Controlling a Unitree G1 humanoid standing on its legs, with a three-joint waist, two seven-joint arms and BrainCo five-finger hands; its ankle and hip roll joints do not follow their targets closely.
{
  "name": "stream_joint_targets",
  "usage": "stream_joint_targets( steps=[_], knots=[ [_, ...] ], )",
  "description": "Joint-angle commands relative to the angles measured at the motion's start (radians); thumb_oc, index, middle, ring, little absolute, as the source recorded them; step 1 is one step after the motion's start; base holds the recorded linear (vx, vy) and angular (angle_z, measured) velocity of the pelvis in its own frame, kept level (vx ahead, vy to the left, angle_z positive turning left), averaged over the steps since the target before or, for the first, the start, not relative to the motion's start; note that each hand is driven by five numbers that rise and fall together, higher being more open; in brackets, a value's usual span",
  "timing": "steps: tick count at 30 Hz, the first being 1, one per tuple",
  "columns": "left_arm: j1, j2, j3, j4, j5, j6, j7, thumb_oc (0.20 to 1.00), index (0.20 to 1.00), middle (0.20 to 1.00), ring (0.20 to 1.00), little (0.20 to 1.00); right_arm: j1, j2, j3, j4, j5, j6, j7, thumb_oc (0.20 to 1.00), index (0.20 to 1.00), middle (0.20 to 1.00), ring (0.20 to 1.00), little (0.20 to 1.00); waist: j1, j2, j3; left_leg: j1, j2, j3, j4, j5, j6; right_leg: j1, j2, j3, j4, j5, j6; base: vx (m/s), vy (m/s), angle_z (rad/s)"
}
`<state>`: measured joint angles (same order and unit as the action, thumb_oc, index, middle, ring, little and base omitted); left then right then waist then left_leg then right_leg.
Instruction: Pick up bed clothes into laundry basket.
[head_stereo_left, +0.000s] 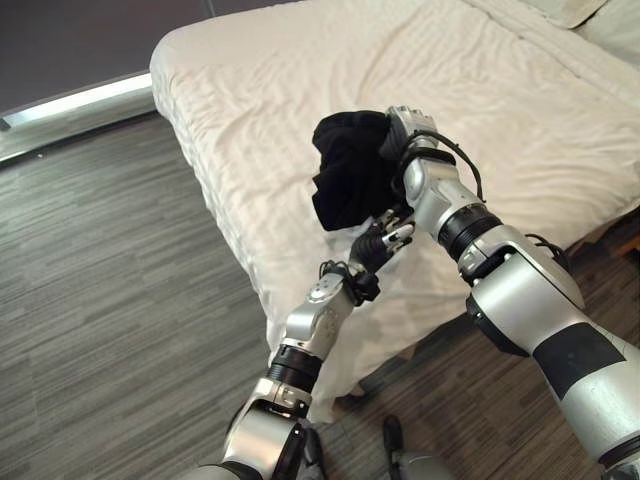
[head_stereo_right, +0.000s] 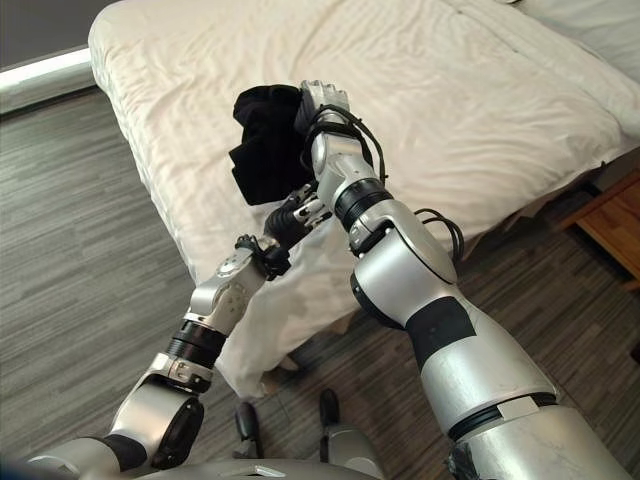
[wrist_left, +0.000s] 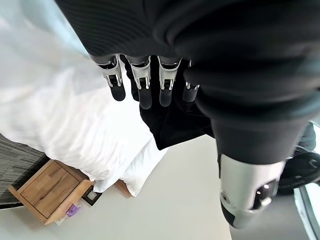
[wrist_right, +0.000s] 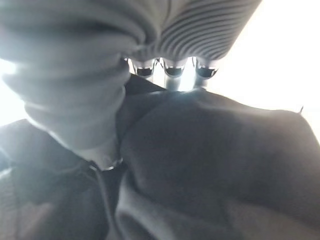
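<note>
A black garment (head_stereo_left: 345, 180) hangs bunched in the air above the near edge of the bed (head_stereo_left: 300, 90). My right hand (head_stereo_left: 405, 130) is shut on the garment's upper right side; in the right wrist view its fingers (wrist_right: 172, 72) curl into the dark cloth (wrist_right: 210, 150). Just below the garment is my left hand (head_stereo_left: 385, 237), open and holding nothing. In the left wrist view its straight fingers (wrist_left: 145, 85) point at the black cloth (wrist_left: 172, 127), the thumb (wrist_left: 245, 200) standing apart.
The bed's white cover (head_stereo_right: 470, 90) is rumpled and drapes over the near corner (head_stereo_left: 330, 330). A wooden nightstand (head_stereo_right: 610, 225) stands at the bed's right side. Grey plank floor (head_stereo_left: 100, 300) lies to the left.
</note>
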<state>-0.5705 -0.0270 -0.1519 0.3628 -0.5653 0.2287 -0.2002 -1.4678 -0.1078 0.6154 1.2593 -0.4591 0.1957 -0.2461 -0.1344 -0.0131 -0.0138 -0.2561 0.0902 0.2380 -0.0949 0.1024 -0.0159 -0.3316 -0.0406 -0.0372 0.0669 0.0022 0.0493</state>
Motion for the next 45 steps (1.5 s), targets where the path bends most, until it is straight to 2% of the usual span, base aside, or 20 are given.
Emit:
stream_joint_targets(
  steps=[1, 5, 10, 17, 19, 20, 22, 24, 25, 28, 30, 31, 35, 37, 40, 41, 42, 43, 44, 45],
  knots=[
    [-0.028, 0.075, -0.023, -0.057, 0.040, -0.016, -0.027, 1.000, 1.000, 1.000, 1.000, 1.000, -0.162, 0.000, 0.002, 0.083, -0.018, -0.039, -0.072, 0.200, 0.200, 0.200, 0.200, 0.200, 0.009, -0.062, -0.105, 0.084, 0.019, 0.038, 0.008, -0.029, -0.037, 0.089, -0.071, -0.058, -0.154, 0.089, 0.079, 0.01, 0.026, -0.14],
    [-0.014, 0.219, -0.015, 0.097, 0.263, -0.036, 0.018, 1.000, 1.000, 1.000, 1.000, 1.000, -0.190, -0.019, 0.007, 0.105, -0.008, -0.068, -0.105, 0.200, 0.200, 0.200, 0.200, 0.200, 0.010, -0.069, -0.113, 0.093, 0.024, 0.049, 0.008, -0.028, -0.040, 0.092, -0.068, -0.063, -0.154, 0.093, 0.079, 0.01, 0.022, -0.16],
    [0.284, 0.325, 0.005, 0.167, 0.483, -0.025, -0.009, 1.000, 1.000, 1.000, 1.000, 1.000, -0.223, -0.031, 0.023, 0.101, -0.012, -0.090, -0.123, 0.200, 0.200, 0.200, 0.200, 0.200, 0.018, -0.078, -0.111, 0.099, 0.029, 0.063, 0.008, -0.033, -0.043, 0.096, -0.070, -0.072, -0.154, 0.092, 0.086, -0.03, 0.019, -0.31],
    [0.481, 0.294, 0.050, 0.363, 0.595, -0.057, 0.041, 1.000, 1.000, 1.000, 1.000, 1.000, -0.216, -0.047, 0.030, 0.050, -0.022, -0.088, -0.116, 0.200, 0.200, 0.200, 0.200, 0.200, 0.019, -0.089, -0.117, 0.098, 0.035, 0.065, 0.008, -0.022, -0.052, 0.105, -0.074, -0.088, -0.154, 0.104, 0.084, -0.01, -0.008, -0.07],
    [0.487, 0.273, 0.076, 0.304, 0.540, -0.065, 0.032, 1.000, 1.000, 1.000, 1.000, 1.000, -0.211, -0.058, 0.037, 0.029, -0.028, -0.091, -0.112, 0.200, 0.200, 0.200, 0.200, 0.200, 0.022, -0.090, -0.101, 0.113, 0.060, 0.108, 0.008, -0.020, -0.064, 0.125, -0.085, -0.174, -0.154, 0.121, 0.105, -0.07, -0.100, -0.17],
    [0.480, 0.251, 0.082, 0.234, 0.475, -0.066, 0.017, 1.000, 1.000, 1.000, 1.000, 1.000, -0.219, -0.059, 0.034, 0.017, -0.036, -0.085, -0.101, 0.200, 0.200, 0.200, 0.200, 0.200, 0.018, -0.088, -0.094, 0.125, 0.096, 0.155, 0.008, -0.016, -0.079, 0.150, -0.100, -0.263, -0.154, 0.131, 0.117, -0.11, -0.127, -0.42],
    [0.470, 0.234, 0.087, 0.167, 0.420, -0.068, 0.000, 1.000, 1.000, 1.000, 1.000, 1.000, -0.223, -0.061, 0.033, 0.014, -0.039, -0.084, -0.097, 0.200, 0.200, 0.200, 0.200, 0.200, 0.014, -0.080, -0.089, 0.135, 0.120, 0.185, 0.008, -0.013, -0.086, 0.168, -0.112, -0.305, -0.154, 0.131, 0.118, -0.08, -0.059, -0.86],
    [0.439, 0.216, 0.113, 0.053, 0.319, -0.073, 0.004, 1.000, 1.000, 1.000, 1.000, 1.000, -0.249, -0.057, 0.041, 0.003, -0.045, -0.097, -0.086, 0.200, 0.200, 0.200, 0.200, 0.200, 0.008, -0.064, -0.091, 0.179, 0.162, 0.266, 0.008, -0.010, -0.100, 0.206, -0.158, -0.402, -0.138, 0.130, 0.119, -0.06, -0.010, -0.86],
    [0.439, 0.216, 0.113, 0.051, 0.318, -0.072, 0.005, 1.000, 1.000, 1.000, 1.000, 1.000, -0.250, -0.057, 0.041, 0.003, -0.045, -0.096, -0.085, 0.200, 0.200, 0.200, 0.200, 0.200, 0.009, -0.066, -0.089, 0.179, 0.161, 0.267, 0.008, -0.006, -0.099, 0.205, -0.159, -0.400, -0.138, 0.133, 0.117, -0.06, 0.003, -0.82],
    [0.373, 0.196, 0.134, -0.068, 0.236, -0.094, 0.029, 1.000, 1.000, 1.000, 1.000, 1.000, -0.314, -0.099, 0.090, -0.014, -0.050, -0.119, -0.084, 0.200, 0.200, 0.200, 0.200, 0.200, -0.004, -0.065, -0.116, 0.255, 0.169, 0.416, 0.008, 0.004, -0.116, 0.258, -0.222, -0.592, -0.149, 0.160, 0.114, -0.06, -0.010, -1.05],
    [0.358, 0.195, 0.146, -0.105, 0.209, -0.094, 0.031, 1.000, 1.000, 1.000, 1.000, 1.000, -0.340, -0.116, 0.103, -0.018, -0.048, -0.125, -0.079, 0.200, 0.200, 0.200, 0.200, 0.200, -0.004, -0.069, -0.121, 0.275, 0.171, 0.457, 0.008, 0.007, -0.121, 0.264, -0.230, -0.630, -0.150, 0.166, 0.110, 0.02, -0.067, -1.66],
    [0.324, 0.193, 0.158, -0.163, 0.178, -0.107, 0.038, 1.000, 1.000, 1.000, 1.000, 1.000, -0.378, -0.135, 0.105, -0.028, -0.035, -0.137, -0.079, 0.200, 0.200, 0.200, 0.200, 0.200, -0.025, -0.068, -0.147, 0.306, 0.178, 0.504, 0.008, 0.003, -0.146, 0.269, -0.224, -0.670, -0.151, 0.157, 0.112, 0.06, -0.158, -2.35],
    [0.288, 0.173, 0.173, -0.191, 0.151, -0.120, 0.069, 1.000, 1.000, 1.000, 1.000, 1.000, -0.387, -0.124, 0.062, -0.058, -0.024, -0.135, -0.070, 0.200, 0.200, 0.200, 0.200, 0.200, -0.047, -0.054, -0.168, 0.324, 0.201, 0.534, 0.008, 0.019, -0.174, 0.254, -0.194, -0.617, -0.154, 0.122, 0.098, 0.05, -0.195, -1.43],
    [0.282, 0.158, 0.177, -0.202, 0.149, -0.135, 0.103, 1.000, 1.000, 1.000, 1.000, 1.000, -0.369, -0.109, 0.020, -0.111, -0.026, -0.119, -0.080, 0.200, 0.200, 0.200, 0.200, 0.200, -0.073, -0.024, -0.167, 0.347, 0.218, 0.547, 0.008, 0.063, -0.201, 0.243, -0.166, -0.559, -0.154, 0.095, 0.094, 0.05, -0.175, -0.48],
    [0.284, 0.148, 0.186, -0.212, 0.149, -0.140, 0.117, 1.000, 1.000, 1.000, 1.000, 1.000, -0.357, -0.098, -0.010, -0.156, -0.026, -0.112, -0.078, 0.200, 0.200, 0.200, 0.200, 0.200, -0.090, -0.008, -0.170, 0.384, 0.219, 0.576, 0.013, 0.087, -0.228, 0.230, -0.133, -0.508, -0.154, 0.083, 0.088, 0.11, -0.190, -0.70],
    [0.298, 0.144, 0.201, -0.240, 0.137, -0.138, 0.142, 1.000, 1.000, 1.000, 1.000, 1.000, -0.341, -0.068, -0.048, -0.255, -0.042, -0.089, -0.054, 0.200, 0.200, 0.200, 0.200, 0.200, -0.096, -0.011, -0.160, 0.396, 0.228, 0.578, 0.127, 0.104, -0.240, 0.234, -0.096, -0.436, -0.154, 0.072, 0.077, 0.18, -0.208, -0.98],
    [0.299, 0.145, 0.200, -0.242, 0.137, -0.137, 0.142, 1.000, 1.000, 1.000, 1.000, 1.000, -0.340, -0.069, -0.049, -0.258, -0.042, -0.087, -0.052, 0.200, 0.200, 0.200, 0.200, 0.200, -0.093, -0.011, -0.160, 0.395, 0.232, 0.580, 0.133, 0.099, -0.241, 0.234, -0.095, -0.434, -0.154, 0.072, 0.076, 0.16, -0.297, -1.50],
    [0.283, 0.144, 0.213, -0.239, 0.133, -0.143, 0.181, 1.000, 1.000, 1.000, 1.000, 1.000, -0.301, -0.062, -0.063, -0.296, -0.044, -0.084, -0.055, 0.200, 0.200, 0.200, 0.200, 0.200, -0.080, -0.031, -0.145, 0.346, 0.233, 0.499, 0.267, 0.095, -0.214, 0.229, -0.082, -0.384, -0.154, 0.084, 0.052, 0.13, -0.267, -1.39],
    [0.279, 0.134, 0.221, -0.241, 0.121, -0.146, 0.191, 1.000, 1.000, 1.000, 1.000, 1.000, -0.238, -0.067, -0.063, -0.341, -0.026, -0.084, -0.053, 0.200, 0.200, 0.200, 0.200, 0.200, -0.035, -0.073, -0.127, 0.230, 0.163, 0.246, 0.406, 0.014, -0.140, 0.249, -0.081, -0.311, -0.154, 0.068, 0.020, 0.23, -0.330, -1.40],
    [0.290, 0.119, 0.224, -0.248, 0.112, -0.155, 0.188, 1.000, 1.000, 1.000, 1.000, 1.000, -0.219, -0.066, -0.063, -0.359, -0.017, -0.087, -0.047, 0.200, 0.200, 0.200, 0.200, 0.200, -0.017, -0.086, -0.121, 0.200, 0.103, 0.129, 0.428, -0.056, -0.110, 0.268, -0.068, -0.253, -0.154, 0.056, 0.001, 0.28, -0.224, -1.64]
  ],
)
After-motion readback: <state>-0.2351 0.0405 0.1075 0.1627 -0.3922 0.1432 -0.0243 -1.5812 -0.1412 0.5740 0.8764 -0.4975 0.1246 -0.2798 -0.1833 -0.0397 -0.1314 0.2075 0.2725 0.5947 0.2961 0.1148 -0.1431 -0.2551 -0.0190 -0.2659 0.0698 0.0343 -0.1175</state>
